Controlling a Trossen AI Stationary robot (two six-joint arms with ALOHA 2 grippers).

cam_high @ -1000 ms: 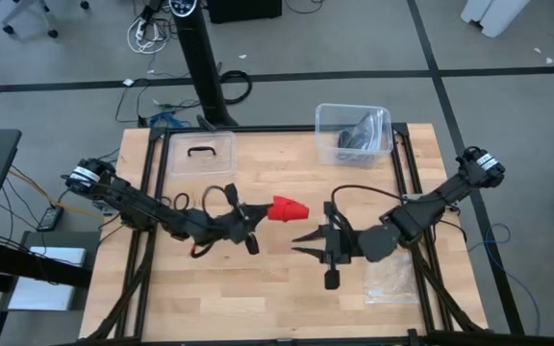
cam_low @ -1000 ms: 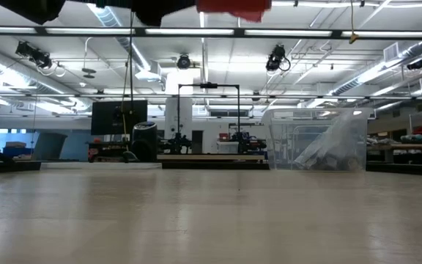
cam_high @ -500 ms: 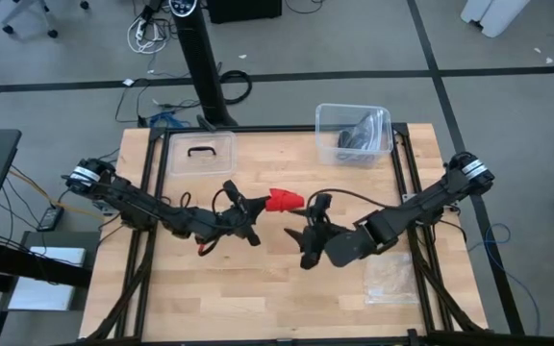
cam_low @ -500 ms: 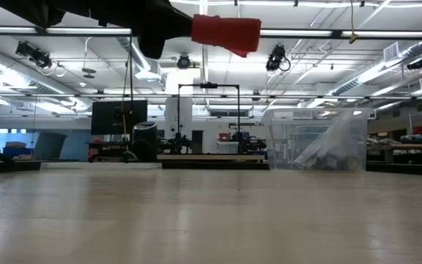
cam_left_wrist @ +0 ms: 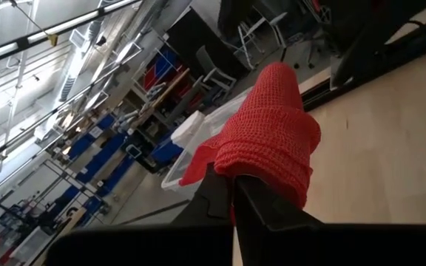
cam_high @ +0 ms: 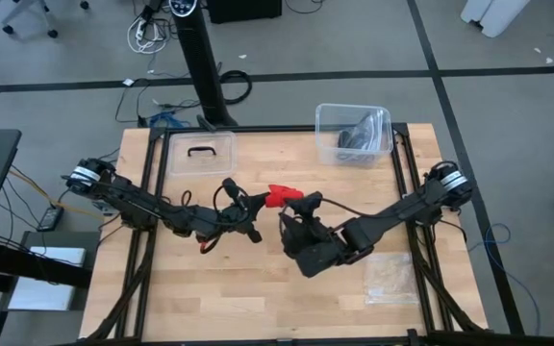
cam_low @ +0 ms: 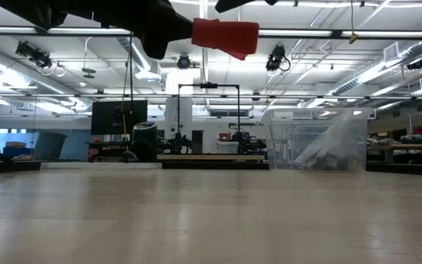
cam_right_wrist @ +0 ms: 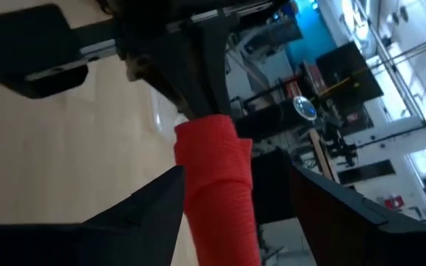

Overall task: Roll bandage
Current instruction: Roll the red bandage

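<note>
Left gripper pinching bright red knitted fabric bandage roll; right gripper spread astride it. Best closing squarely mid-roll.

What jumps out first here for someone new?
The bright red bandage, rolled into a stubby roll, is held in the air above the table's middle by the shut left gripper. The right gripper is open right at its free end, fingers either side of the roll. A clear bin sits at the table's far right corner.
</note>
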